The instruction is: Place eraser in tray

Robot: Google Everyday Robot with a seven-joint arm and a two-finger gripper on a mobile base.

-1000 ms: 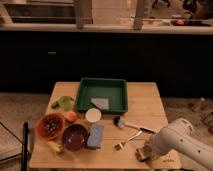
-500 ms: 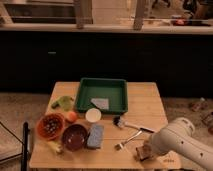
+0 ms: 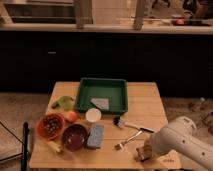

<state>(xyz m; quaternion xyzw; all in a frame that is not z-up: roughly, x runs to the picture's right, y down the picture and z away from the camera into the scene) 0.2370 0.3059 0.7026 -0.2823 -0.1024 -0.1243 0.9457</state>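
Observation:
The eraser [image 3: 143, 151], a small tan-brown block with a dark base, lies near the front right edge of the wooden table [image 3: 150, 102]. My gripper [image 3: 149, 148] is right at it, at the tip of the white arm [image 3: 176, 140] that reaches in from the lower right. I cannot make out whether the gripper touches the eraser. The tray [image 3: 81, 97], dark green with raised sides, stands at the back middle of the table, well away from the gripper. A pale flat piece [image 3: 100, 103] lies in the tray.
A blue-grey sponge [image 3: 95, 135], a maroon bowl [image 3: 75, 136], an orange bowl [image 3: 50, 125], a white round cup [image 3: 93, 115] and an orange fruit [image 3: 72, 116] crowd the front left. A black-handled brush [image 3: 126, 123] and a fork [image 3: 128, 140] lie between the tray and the gripper.
The white arm has shifted only slightly by the eraser. The eraser and everything else on the table stay where they were.

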